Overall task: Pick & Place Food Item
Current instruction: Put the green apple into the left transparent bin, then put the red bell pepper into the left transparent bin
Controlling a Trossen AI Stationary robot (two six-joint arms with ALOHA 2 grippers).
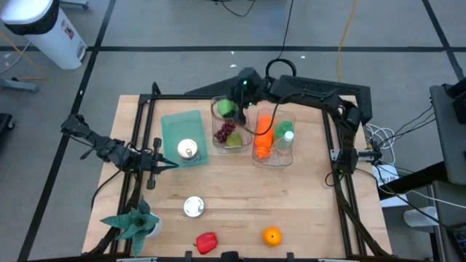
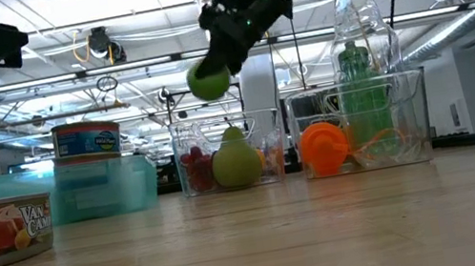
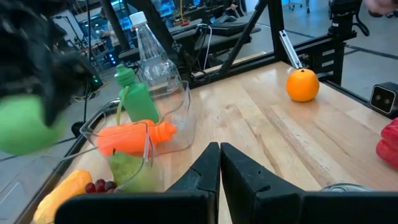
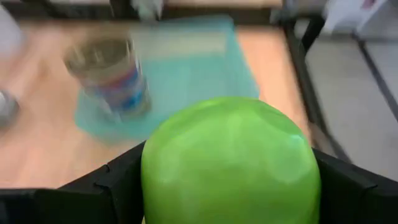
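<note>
Apple (image 1: 226,108), green, is up in the air, clamped in the right gripper (image 1: 234,106) jaws, above the far end of the clear fruit bin (image 1: 240,143) w/ grapes (image 1: 225,132) & a pear (image 2: 236,164). Second clear bin (image 1: 291,156) just to the right holds bottles. Teal tray (image 1: 173,129) to the left carries a can (image 1: 188,150). Left gripper (image 1: 162,164) is raised at the desk's (image 1: 240,204) left side, jaws pinched together, nothing in them. Orange (image 1: 272,236), red pepper (image 1: 207,242) & another can (image 1: 193,207) near the front edge.
</note>
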